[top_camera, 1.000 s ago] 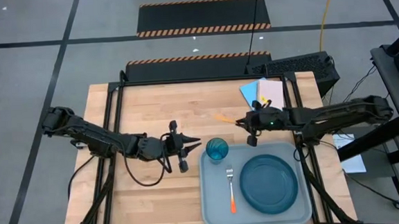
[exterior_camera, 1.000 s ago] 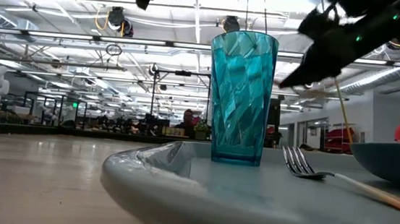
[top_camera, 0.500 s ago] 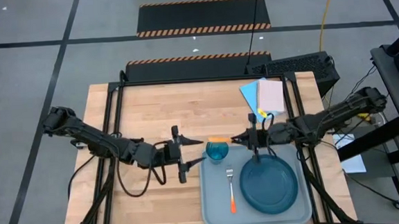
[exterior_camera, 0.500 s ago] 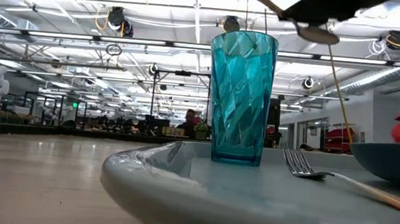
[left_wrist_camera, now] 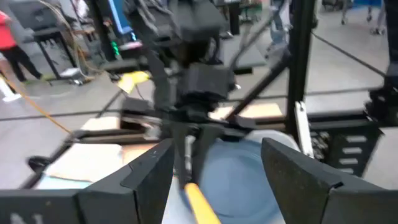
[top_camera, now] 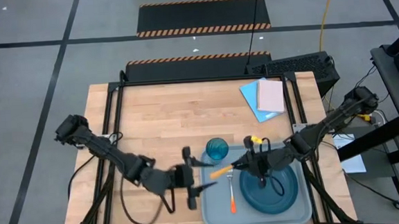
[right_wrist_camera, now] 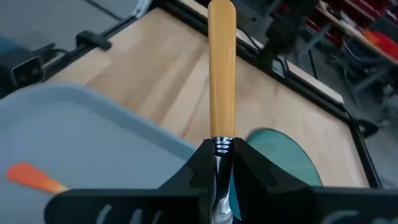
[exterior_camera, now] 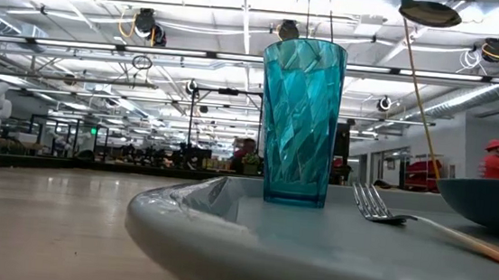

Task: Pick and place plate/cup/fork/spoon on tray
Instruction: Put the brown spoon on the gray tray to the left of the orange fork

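Note:
The pale tray [top_camera: 216, 212] holds the teal cup [top_camera: 217, 150], the orange-handled fork [top_camera: 231, 190] and the dark blue plate [top_camera: 269, 187]. My right gripper [top_camera: 244, 165] hovers over the tray between cup and plate, shut on the spoon [top_camera: 222, 171], whose orange handle points at the table's left edge. My left gripper [top_camera: 207, 175] stands open at the tray's left rim, one finger on either side of the handle's free end [left_wrist_camera: 199, 200], touching nothing. In the low view the spoon's bowl [exterior_camera: 428, 11] shows high above the cup [exterior_camera: 299, 117]. My right gripper pinches the spoon's silver neck [right_wrist_camera: 222, 148], where the orange handle [right_wrist_camera: 222, 68] begins, between its two fingers. The fingers come from the table's right and lie along the spoon. The spoon is lifted clear of the tray, with its handle sticking out ahead of the fingertips.
Blue and pink flat sheets [top_camera: 263, 98] lie at the table's far right. Bare wood [top_camera: 158, 114] stretches over the far and left parts of the table. Dark frame bars run along both table sides. People and equipment show in the room beyond.
My right gripper has carried the spoon from beyond the tray's far rim toward the near edge, out over the tray between cup and plate. My left gripper has gone toward the near edge and right, up to the tray's left rim.

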Tool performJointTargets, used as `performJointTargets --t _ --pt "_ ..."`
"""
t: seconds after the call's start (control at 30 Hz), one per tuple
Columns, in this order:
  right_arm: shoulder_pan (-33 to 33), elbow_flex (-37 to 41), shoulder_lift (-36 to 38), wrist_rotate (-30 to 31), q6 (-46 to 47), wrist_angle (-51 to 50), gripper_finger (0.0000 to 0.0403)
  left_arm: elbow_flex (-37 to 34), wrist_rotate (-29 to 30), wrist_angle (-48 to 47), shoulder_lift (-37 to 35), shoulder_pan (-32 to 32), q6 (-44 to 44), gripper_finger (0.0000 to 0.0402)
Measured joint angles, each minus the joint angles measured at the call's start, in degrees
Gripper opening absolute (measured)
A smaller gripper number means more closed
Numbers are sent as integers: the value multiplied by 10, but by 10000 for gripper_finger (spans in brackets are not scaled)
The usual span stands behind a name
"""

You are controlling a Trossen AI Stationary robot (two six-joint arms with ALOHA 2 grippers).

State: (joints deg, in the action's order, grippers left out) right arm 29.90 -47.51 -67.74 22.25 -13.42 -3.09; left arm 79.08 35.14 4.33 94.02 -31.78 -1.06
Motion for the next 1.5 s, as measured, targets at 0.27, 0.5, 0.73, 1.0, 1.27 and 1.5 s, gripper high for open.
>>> performJointTargets --t 0.27,0.5,0.73,1.0,1.27,1.5 --pt "33 0 -35 0 -58 16 25 70 15 -19 69 -18 20 232" --pt "71 0 -86 0 -100 22 25 79 25 -17 81 -25 66 232" --pt "82 0 -162 -58 -236 124 25 79 58 -43 80 -35 145 232" --pt "62 0 -278 -95 -411 281 25 79 61 -87 80 -59 199 232" --pt "21 -5 -326 -189 -454 312 25 77 70 -107 80 -90 212 232" --pt "-6 -20 -326 -244 -402 306 25 77 70 -113 80 -100 222 232"
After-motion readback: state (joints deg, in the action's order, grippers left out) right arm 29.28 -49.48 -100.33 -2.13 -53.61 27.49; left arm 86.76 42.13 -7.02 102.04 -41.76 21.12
